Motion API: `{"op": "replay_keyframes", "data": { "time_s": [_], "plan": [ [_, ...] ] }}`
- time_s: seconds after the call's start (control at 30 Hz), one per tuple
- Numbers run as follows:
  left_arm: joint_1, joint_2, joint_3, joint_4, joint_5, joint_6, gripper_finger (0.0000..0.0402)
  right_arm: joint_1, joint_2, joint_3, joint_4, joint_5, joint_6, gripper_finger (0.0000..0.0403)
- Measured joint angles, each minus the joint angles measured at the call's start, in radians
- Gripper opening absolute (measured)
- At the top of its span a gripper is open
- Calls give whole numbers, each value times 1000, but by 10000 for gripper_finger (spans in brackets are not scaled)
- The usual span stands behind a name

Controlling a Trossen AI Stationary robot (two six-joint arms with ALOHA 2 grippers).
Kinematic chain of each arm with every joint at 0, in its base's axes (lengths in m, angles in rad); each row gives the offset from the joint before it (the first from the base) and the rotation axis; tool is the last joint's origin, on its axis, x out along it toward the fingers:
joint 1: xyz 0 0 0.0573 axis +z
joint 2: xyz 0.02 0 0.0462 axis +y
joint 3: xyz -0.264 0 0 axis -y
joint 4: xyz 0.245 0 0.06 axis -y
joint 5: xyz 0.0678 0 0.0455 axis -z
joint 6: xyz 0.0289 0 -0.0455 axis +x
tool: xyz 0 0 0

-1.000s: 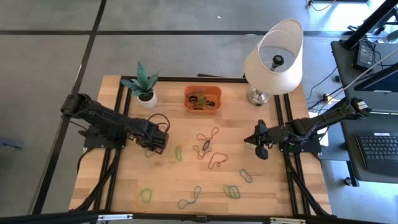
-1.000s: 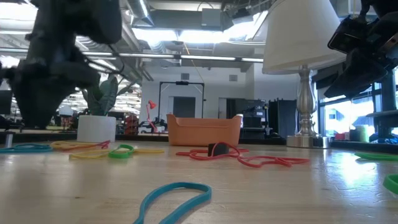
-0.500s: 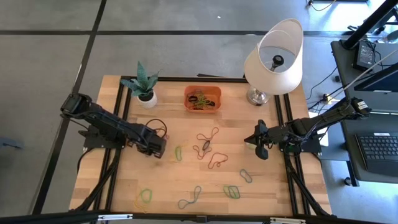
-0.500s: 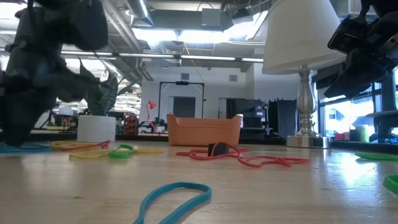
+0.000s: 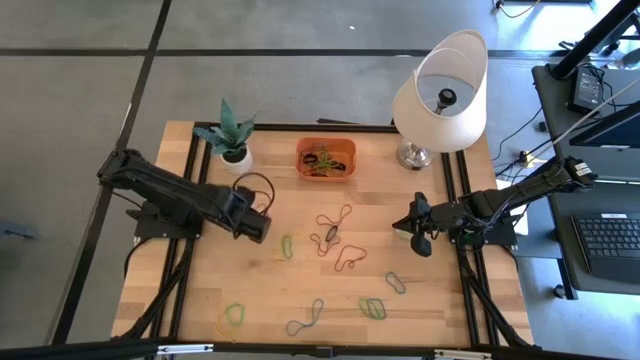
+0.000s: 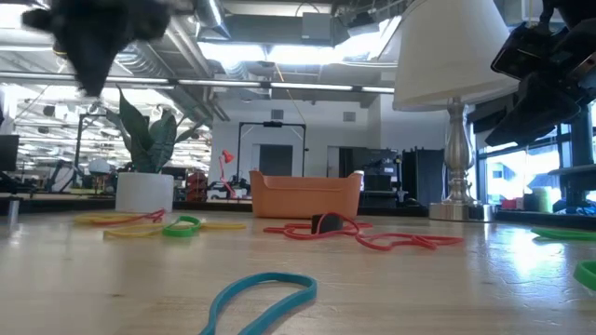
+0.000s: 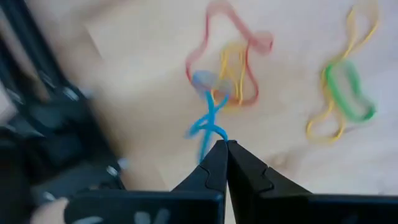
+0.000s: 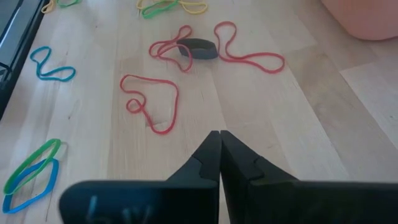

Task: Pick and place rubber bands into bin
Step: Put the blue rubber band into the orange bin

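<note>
Rubber bands lie spread on the wooden table: red (image 5: 333,218), black (image 5: 329,236), green and yellow (image 5: 286,246), grey-blue (image 5: 305,317). The orange bin (image 5: 325,158) at the far middle holds several bands; it also shows in the low view (image 6: 305,194). My left gripper (image 5: 258,228) is raised above the table's left half, shut on a blue rubber band (image 7: 208,118). Red and yellow bands (image 7: 230,68) lie under it. My right gripper (image 5: 420,240) hangs shut and empty over the right side, above a pale green band. My left gripper pinches one end of the blue band (image 7: 214,134) between its two fingertips, pointing down from above. The band is twisted and hangs slack below the fingers. In the low view none of it shows on the table.
A white plant pot (image 5: 236,155) stands at the far left and a lamp (image 5: 440,95) at the far right, on either side of the bin. Black frame rails run along the table's left and right sides. More green bands (image 5: 372,308) lie near the front edge.
My left gripper went down to the table at the left, took hold of the blue band there, and has risen high with it. The band is gone from its place on the table. The other bands lie as before.
</note>
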Motion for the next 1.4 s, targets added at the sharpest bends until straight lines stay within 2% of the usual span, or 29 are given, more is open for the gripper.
{"op": "replay_keyframes", "data": {
  "time_s": [0.17, 0.3, 0.43, 0.63, 0.8, 0.97, 1.27, 1.4],
  "plan": [
    [29, 0, 193, -147, -141, 74, 1, 0, 0, 0, 0, 0, 2, 6],
    [109, 0, 305, -160, -235, 199, 1, 0, 0, 0, 1, 0, 1, 6],
    [235, 30, 391, -102, -246, 403, 1, 0, 0, 0, 1, 0, 1, 6],
    [414, 170, 539, 63, -225, 770, 1, 0, 0, 0, -3, 0, -1, 6],
    [533, 333, 672, 200, -171, 1021, 1, 0, 0, 0, -4, 0, 1, 6],
    [627, 506, 741, 307, -72, 1173, 1, 0, 0, 0, -4, 0, 2, 7],
    [698, 782, 744, 396, 115, 1192, 1, 0, 0, 0, -4, 0, 9, 6],
    [700, 839, 744, 414, 279, 1127, 11, 0, 0, 0, -4, 0, 9, 6]
  ]
}}
